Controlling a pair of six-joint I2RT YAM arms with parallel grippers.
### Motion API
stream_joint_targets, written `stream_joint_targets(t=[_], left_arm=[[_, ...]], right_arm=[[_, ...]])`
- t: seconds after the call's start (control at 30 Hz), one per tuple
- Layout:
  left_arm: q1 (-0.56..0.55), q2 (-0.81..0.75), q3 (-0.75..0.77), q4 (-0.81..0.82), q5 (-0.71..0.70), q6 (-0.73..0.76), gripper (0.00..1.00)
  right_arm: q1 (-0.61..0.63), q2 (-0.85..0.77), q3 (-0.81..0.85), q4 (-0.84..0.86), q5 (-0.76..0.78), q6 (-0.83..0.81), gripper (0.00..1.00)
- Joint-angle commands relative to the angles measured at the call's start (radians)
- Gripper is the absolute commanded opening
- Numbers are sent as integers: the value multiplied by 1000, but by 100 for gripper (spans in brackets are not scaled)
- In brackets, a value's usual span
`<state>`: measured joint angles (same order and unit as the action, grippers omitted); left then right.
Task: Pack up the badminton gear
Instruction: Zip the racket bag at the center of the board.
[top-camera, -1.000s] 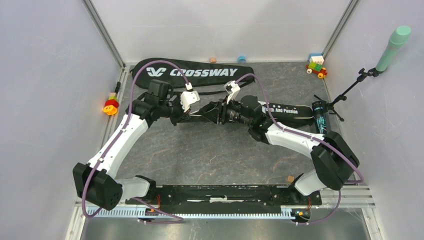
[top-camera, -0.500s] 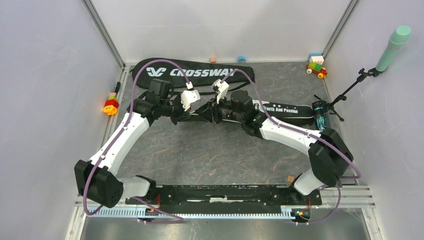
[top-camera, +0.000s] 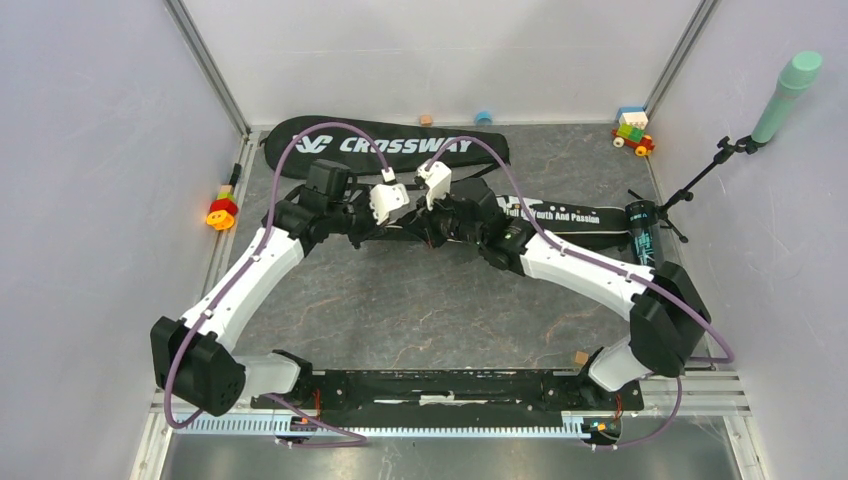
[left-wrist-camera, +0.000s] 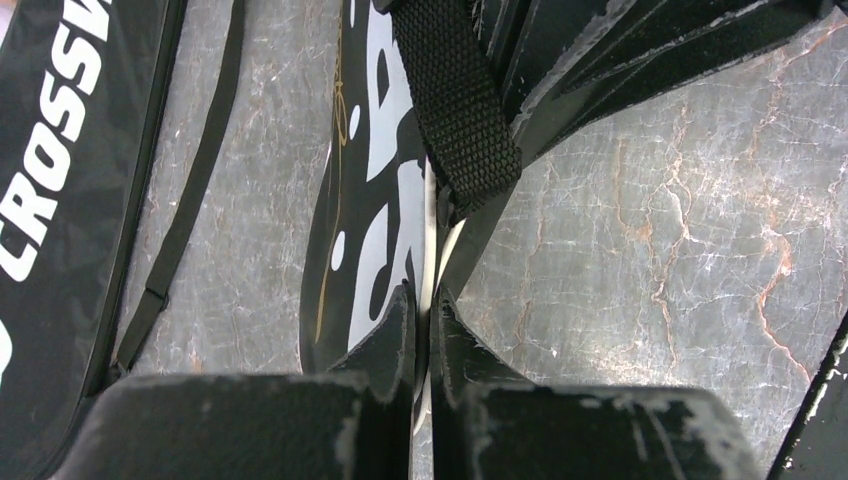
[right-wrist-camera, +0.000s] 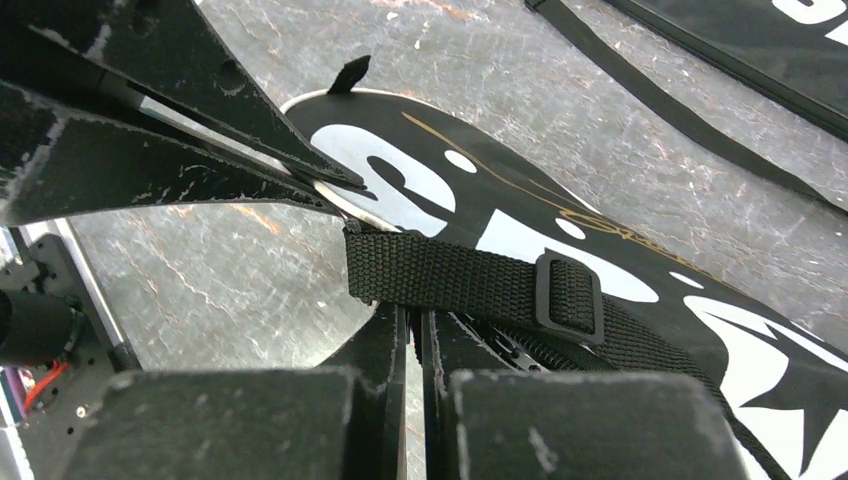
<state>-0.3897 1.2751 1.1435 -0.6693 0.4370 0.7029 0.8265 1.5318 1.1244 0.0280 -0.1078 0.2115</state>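
1. The racket bag (top-camera: 570, 215), black with white lettering, stretches across the middle of the table (top-camera: 420, 310), with its rounded end held up off the table by the two claws
2. The left gripper (left-wrist-camera: 425, 300) has its fingers pressed together on the white-piped edge of that rounded end; my guess is that it pins the edge so the other side can be worked
3. The right gripper (right-wrist-camera: 410, 322) comes in from the opposite side, its fingers closed tight at the same edge just beneath the woven strap (right-wrist-camera: 450, 280); it seems to nip the bag's rim beside the zip teeth, though exactly what sits between the fingers is hidden
4. With both claws nearly tip to tip on one edge, this looks like a two-handed hold on the bag's mouth, one steadying while the other pulls
5. No racket or shuttlecock shows in any view, and I cannot tell whether any is inside the bag
6. The CROSSWAY bag (top-camera: 400, 143) lies flat along the back, near the held bag, with its thin loose strap on the table between them
7. The black tube (top-camera: 645, 235) sits just beside the racket bag's right end, close to the feet of the microphone (top-camera: 795, 90) stand
8. The woven strap crosses the edge right over the right claw and could snag, and the two wrists are crowded together
9. The toy blocks (top-camera: 632, 130) in the back corner are well apart from the work
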Motion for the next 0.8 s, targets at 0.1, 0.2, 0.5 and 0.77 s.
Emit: stream_joint_targets(t=[0.1,0.2,0.5,0.77], left_arm=[[38,-71,-6,10,-154,90,2],[45,-69,1,-14,-153,111,2],[49,-114,-6,-61,-135,172,2],[55,-129,-7,8,-206,104,2]], right_arm=[[-124,-89,-90,-264,41,-275,0],[-176,-106,-122,-270,-44,-351,0],[-237,-87,-123,-330,65,-429,0],[-328,-54,-106,-472,591,-279,0]])
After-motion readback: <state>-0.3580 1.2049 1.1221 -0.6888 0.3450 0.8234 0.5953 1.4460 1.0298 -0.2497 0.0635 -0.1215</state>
